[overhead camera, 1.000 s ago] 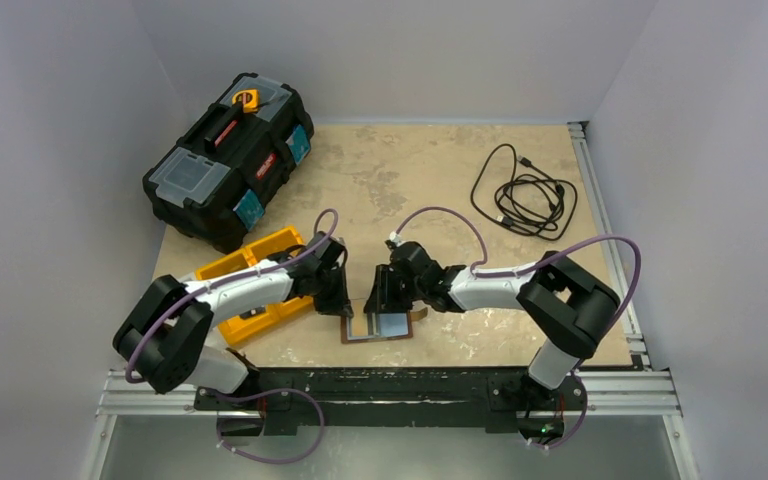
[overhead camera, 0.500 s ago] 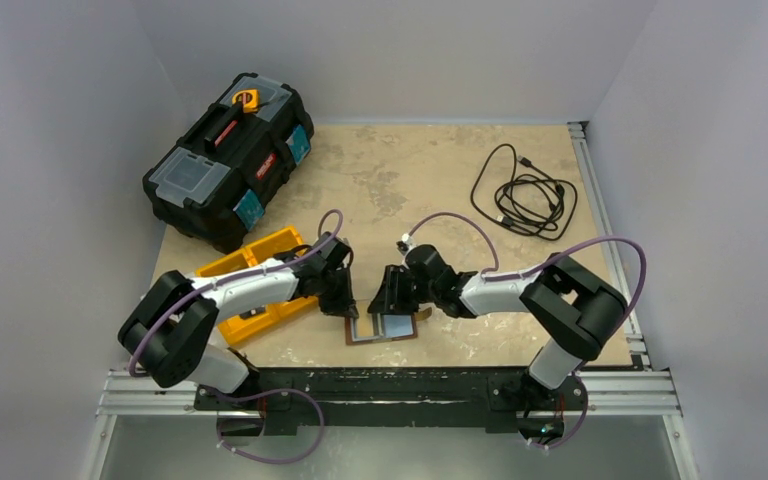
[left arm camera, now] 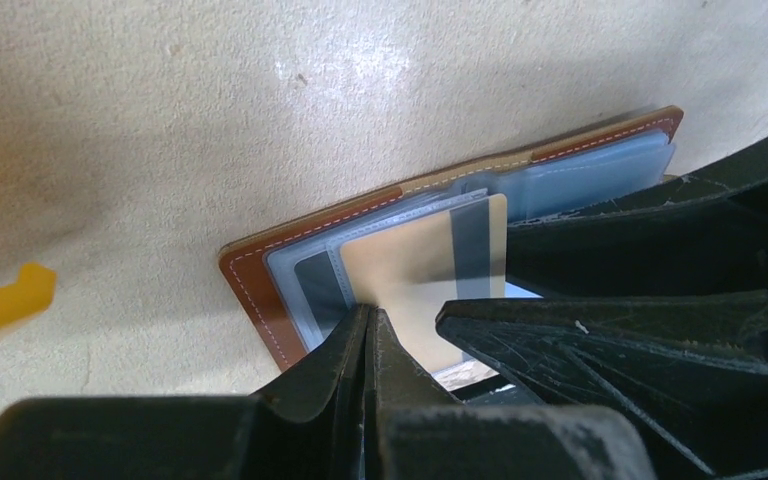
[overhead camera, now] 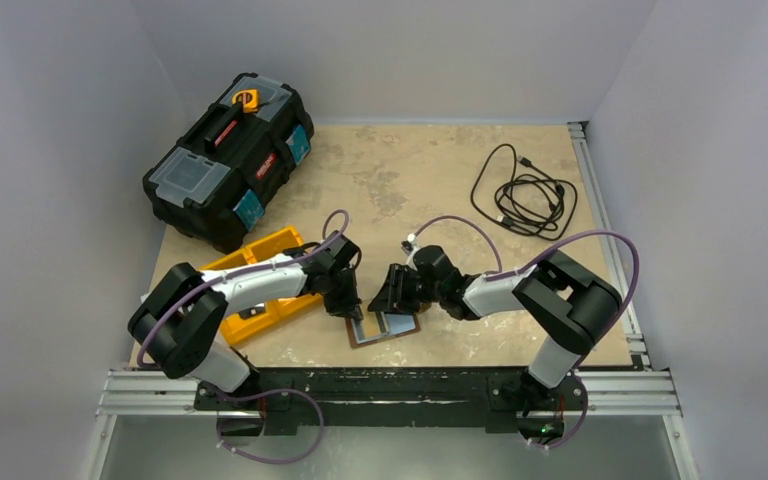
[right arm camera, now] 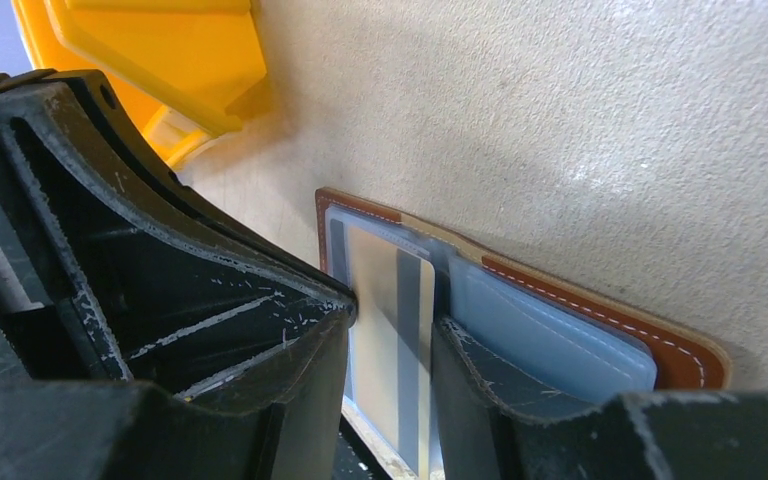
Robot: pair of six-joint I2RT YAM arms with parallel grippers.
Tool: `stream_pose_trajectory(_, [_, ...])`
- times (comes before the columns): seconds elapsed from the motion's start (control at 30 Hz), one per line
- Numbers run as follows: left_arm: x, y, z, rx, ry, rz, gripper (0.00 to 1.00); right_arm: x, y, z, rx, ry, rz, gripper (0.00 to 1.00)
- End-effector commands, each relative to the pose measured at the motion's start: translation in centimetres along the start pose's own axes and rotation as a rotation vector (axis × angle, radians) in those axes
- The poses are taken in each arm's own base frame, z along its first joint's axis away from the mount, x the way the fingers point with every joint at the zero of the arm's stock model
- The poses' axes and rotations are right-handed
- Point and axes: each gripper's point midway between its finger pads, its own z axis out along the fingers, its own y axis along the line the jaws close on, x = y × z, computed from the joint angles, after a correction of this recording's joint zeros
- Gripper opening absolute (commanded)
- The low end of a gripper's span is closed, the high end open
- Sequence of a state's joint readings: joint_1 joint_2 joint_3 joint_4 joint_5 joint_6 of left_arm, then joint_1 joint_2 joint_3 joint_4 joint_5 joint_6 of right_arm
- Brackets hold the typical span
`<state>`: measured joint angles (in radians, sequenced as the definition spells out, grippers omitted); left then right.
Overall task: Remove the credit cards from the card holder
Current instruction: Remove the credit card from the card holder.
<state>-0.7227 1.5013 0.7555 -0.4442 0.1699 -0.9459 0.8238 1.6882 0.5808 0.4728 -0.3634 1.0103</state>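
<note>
Mottled beige tabletop (overhead camera: 440, 170), pale grey walls on three sides. Near the front edge, between the two arms, the card holder (left arm camera: 255, 283), lying open and flat: brown leather border with white stitching, pale grey-blue plastic sleeves (right arm camera: 550, 335) inside. Seemingly part-way out of one sleeve, a tan card (left arm camera: 425, 265) with a grey stripe down its length, thin, stiff and glossy.

Extraction step in hand, by the look of it, and not finished. Left gripper (left arm camera: 368, 325) clenched tight, tips pressed down at the card's corner, likely pinning the leather; no telling whether pinching the card itself. Right gripper (right arm camera: 392, 325) part-way apart, one finger on each side of the card, no sure grip showing.

Next move, at a guess: close on the card's free end and draw straight along the sleeve, keeping the holder pinned, or risk dragging the whole wallet along. Slick plastic, so expect slipping.

Just to the left, an orange plastic tray (overhead camera: 265, 243). Farther back, a black toolbox (overhead camera: 228, 160) and a coiled black cable (overhead camera: 525, 190).
</note>
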Motion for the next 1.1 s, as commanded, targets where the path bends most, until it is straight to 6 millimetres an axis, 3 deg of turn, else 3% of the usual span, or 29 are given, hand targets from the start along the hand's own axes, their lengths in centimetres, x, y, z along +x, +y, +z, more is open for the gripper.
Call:
stream_pose_trajectory(0.0, [1.1, 4.7, 2.1, -0.218, 0.003, -0.059, 0.00, 1.3, -0.6, -0.7, -0.018, 0.049, 0.013, 0.38])
stream_pose_trajectory(0.23, [1.4, 5.6, 2.3, -0.251, 0.002, -0.089, 0.00, 0.7, -1.1, -2.2, -0.053, 0.037, 0.027, 0.46])
stream_pose_trajectory(0.5, [1.5, 5.7, 2.4, -0.258, 0.004, -0.094, 0.00, 0.1, -1.7, -3.2, -0.070, 0.028, 0.049, 0.45])
stream_pose_trajectory(1.07, [1.4, 5.3, 2.3, -0.245, 0.005, -0.085, 0.00, 1.1, -0.9, -2.9, -0.187, 0.066, 0.114, 0.17])
